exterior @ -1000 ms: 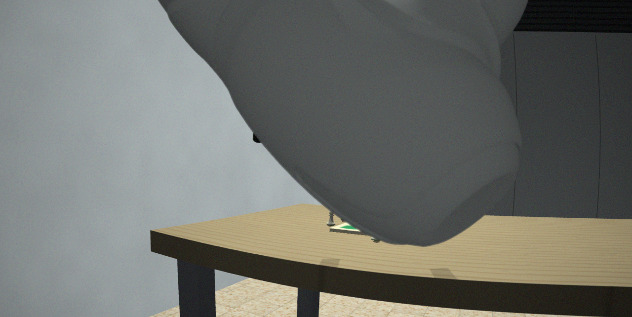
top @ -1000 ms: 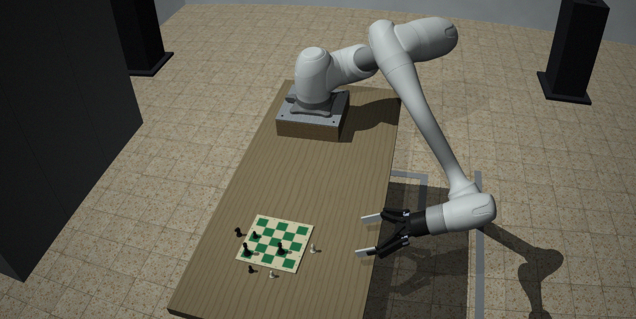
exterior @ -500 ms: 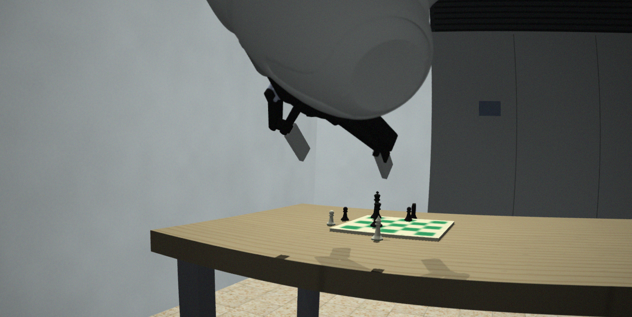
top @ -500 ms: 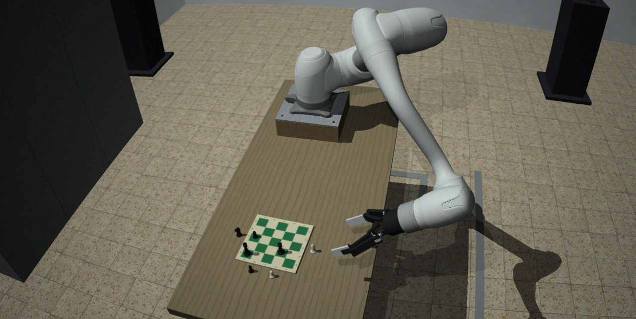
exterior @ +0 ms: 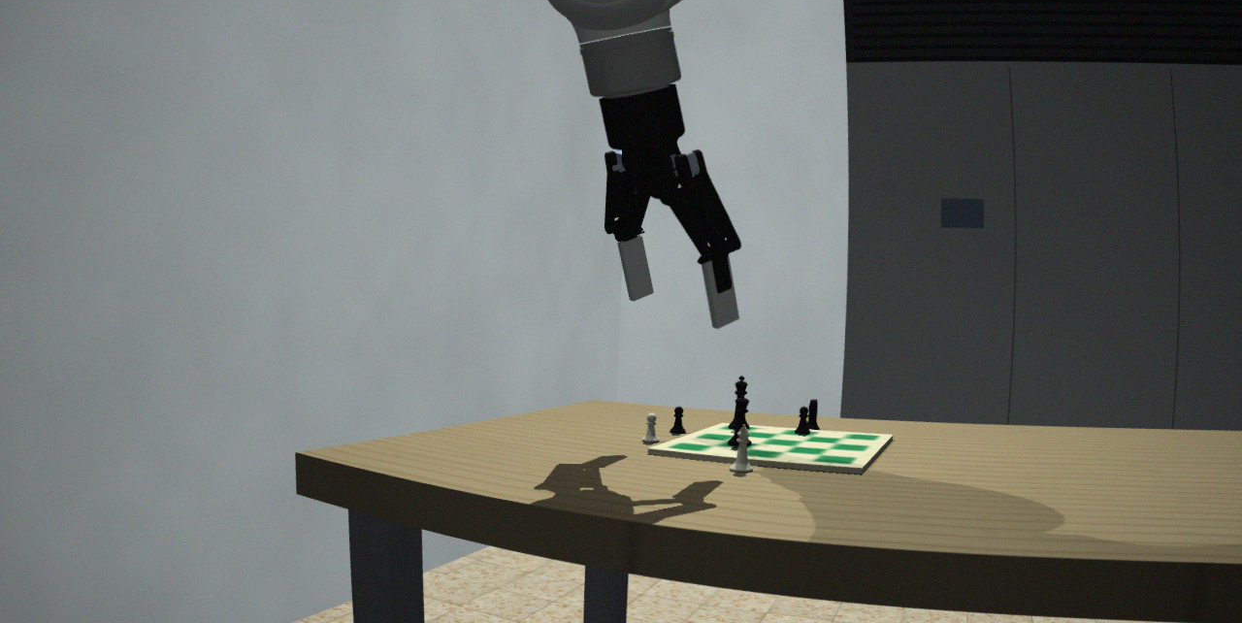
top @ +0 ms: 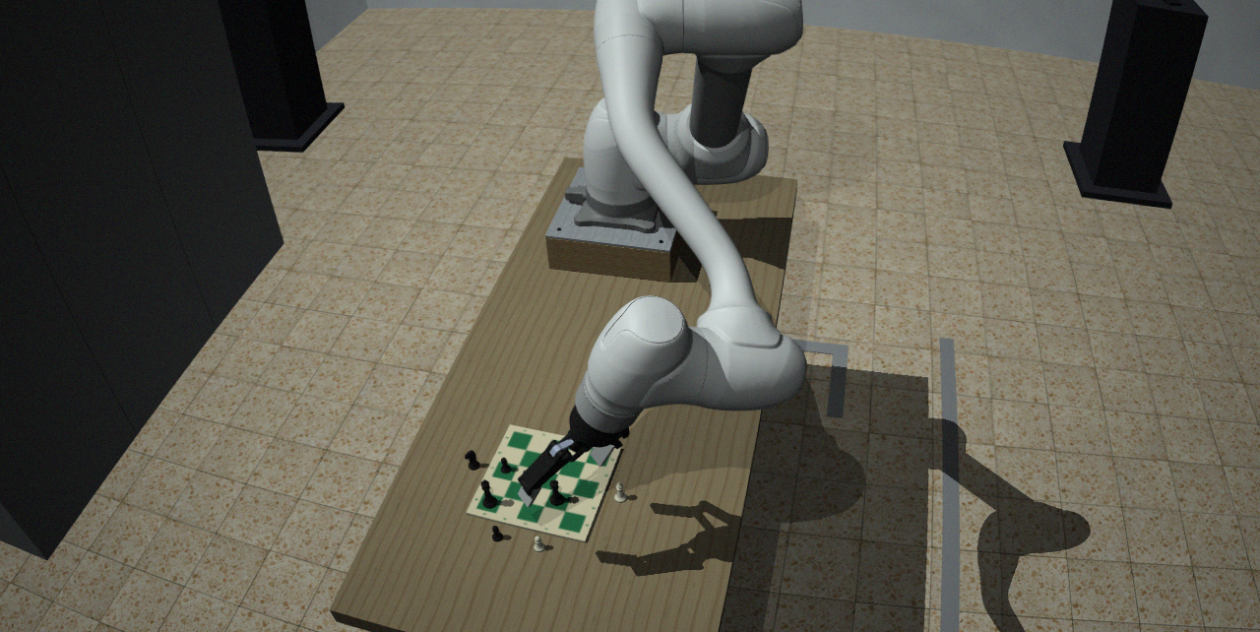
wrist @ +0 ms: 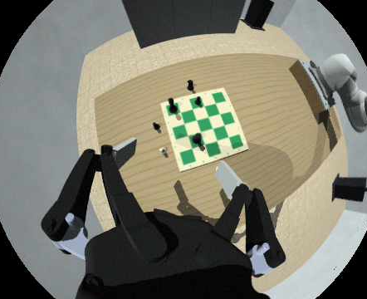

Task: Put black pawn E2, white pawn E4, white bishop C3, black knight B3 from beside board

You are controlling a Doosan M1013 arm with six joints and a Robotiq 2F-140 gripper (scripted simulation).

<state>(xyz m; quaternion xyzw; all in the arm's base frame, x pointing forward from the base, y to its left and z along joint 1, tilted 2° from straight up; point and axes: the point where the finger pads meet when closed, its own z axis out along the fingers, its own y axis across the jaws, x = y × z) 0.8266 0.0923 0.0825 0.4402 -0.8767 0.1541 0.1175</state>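
A: Are the fingers (top: 544, 472) (exterior: 636, 269) holding anything?
B: No, they're wide apart, above the table (top: 458, 390) (exterior: 521, 445) (wrist: 254, 79).
A: And the loose pieces?
B: Black pawn (top: 497, 533) (exterior: 678, 421) (wrist: 156, 126), white pawn (top: 538, 543) (exterior: 650, 429) (wrist: 163, 150), white bishop (top: 620, 492) (exterior: 740, 454) and black knight (top: 472, 459) (exterior: 813, 413) (wrist: 190, 85) stand beside the board (top: 572, 522) (exterior: 837, 459) (wrist: 204, 124). Probably light, stiff, easily tipped; pinch below their heads, squarely.

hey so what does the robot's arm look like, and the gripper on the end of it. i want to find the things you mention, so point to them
The arm is smooth, pale grey-white, with rounded tubular links, bulbous joints and thin seam lines. The black two-finger gripper (top: 568, 474) (exterior: 681, 312) (wrist: 178, 157) has angular linkages, small pale lavender-grey parts and flat, light grey rectangular finger pads (exterior: 636, 268).
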